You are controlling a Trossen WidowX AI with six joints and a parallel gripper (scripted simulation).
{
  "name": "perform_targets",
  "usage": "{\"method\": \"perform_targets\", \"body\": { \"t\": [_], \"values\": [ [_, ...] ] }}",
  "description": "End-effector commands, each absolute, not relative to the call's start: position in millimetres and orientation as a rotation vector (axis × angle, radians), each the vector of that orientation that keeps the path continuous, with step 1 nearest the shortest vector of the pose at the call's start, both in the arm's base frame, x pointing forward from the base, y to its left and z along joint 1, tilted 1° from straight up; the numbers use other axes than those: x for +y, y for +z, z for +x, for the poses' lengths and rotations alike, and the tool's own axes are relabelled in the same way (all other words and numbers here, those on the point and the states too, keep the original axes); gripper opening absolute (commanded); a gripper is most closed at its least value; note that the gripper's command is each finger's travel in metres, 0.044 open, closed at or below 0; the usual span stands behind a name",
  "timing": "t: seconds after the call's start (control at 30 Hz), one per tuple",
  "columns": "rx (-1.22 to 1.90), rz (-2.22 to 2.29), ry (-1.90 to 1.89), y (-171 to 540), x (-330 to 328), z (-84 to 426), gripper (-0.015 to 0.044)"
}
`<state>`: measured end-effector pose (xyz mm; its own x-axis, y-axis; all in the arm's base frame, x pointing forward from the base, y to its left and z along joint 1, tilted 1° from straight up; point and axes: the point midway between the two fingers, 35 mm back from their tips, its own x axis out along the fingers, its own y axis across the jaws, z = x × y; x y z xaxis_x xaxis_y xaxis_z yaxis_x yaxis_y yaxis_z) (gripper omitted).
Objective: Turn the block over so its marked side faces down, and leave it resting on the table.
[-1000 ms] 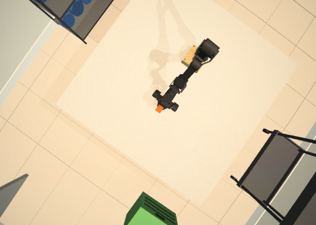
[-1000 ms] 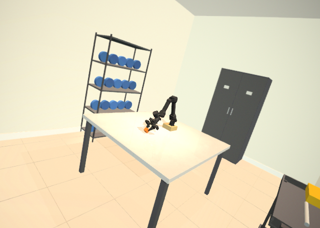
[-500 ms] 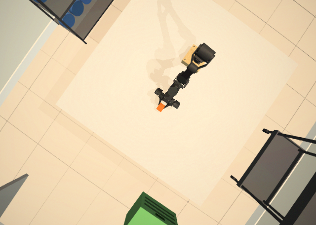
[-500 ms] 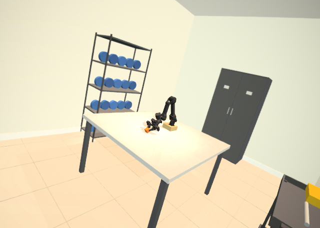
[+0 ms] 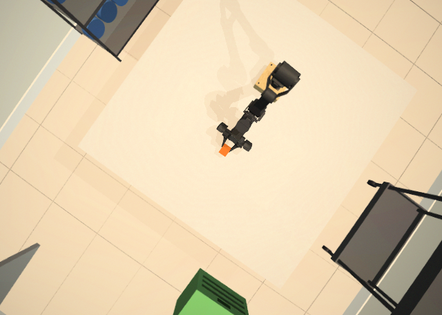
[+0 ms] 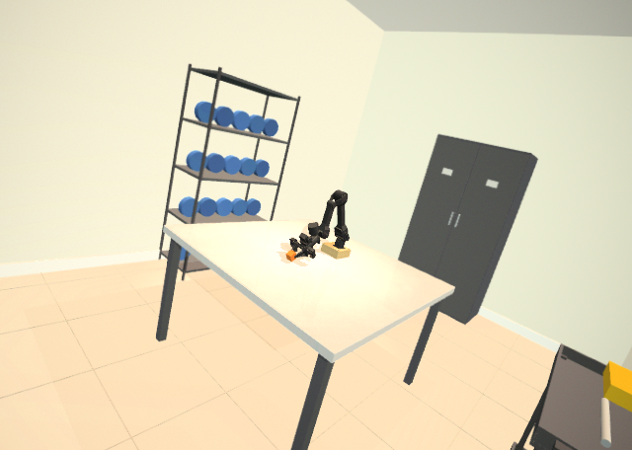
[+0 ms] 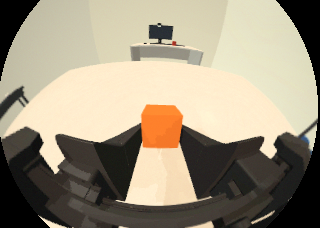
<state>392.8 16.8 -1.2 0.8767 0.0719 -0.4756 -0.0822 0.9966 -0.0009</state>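
"Where's the block now?"

"The orange block [image 5: 224, 150] [image 6: 290, 256] [image 7: 161, 130] is at the tips of the claw [image 5: 228, 148] [image 6: 297, 256] [image 7: 160, 127], pinched between its two fingers. They press on opposite sides, so the faces toward and away from the claw are free."

"Why grip it right at the tips?"

"I'd say so it juts out ahead of the claw. The claw lies low and nearly level, and a deeper hold might bring its wide body against the table [image 5: 285, 197] [image 6: 326, 302] [image 7: 115, 83] first."

"And why so level?"

"Probably for the turning. With the sides clamped, tipping the wrist swings the block's faces round, and this pose looks like part of that roll."

"Is the marked side down?"

"Can't tell. No mark shows on the faces I can see, and the underside is hidden. Nor can I tell whether the block touches the table beneath the claw or sits just above it."

"What next?"

"If it's only partway round, it likely needs setting down, letting go and a fresh grip for another tip. Opening while it's tilted could let it fall back the wrong way."
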Motion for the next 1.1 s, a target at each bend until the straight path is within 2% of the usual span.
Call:
{"method": "perform_targets", "body": {
  "t": [0.0, 0.07, 0.63, 1.07],
  "values": [
    [0.492, -0.015, 0.082, -0.9, 17.1, 392.4, 0.0],
    [0.492, -0.015, 0.082, -0.9, 17.1, 392.4, 0.0],
    [0.492, -0.015, 0.082, -0.9, 17.1, 392.4, 0.044],
    [0.492, -0.015, 0.082, -0.9, 17.1, 392.4, 0.044]
  ]
}}
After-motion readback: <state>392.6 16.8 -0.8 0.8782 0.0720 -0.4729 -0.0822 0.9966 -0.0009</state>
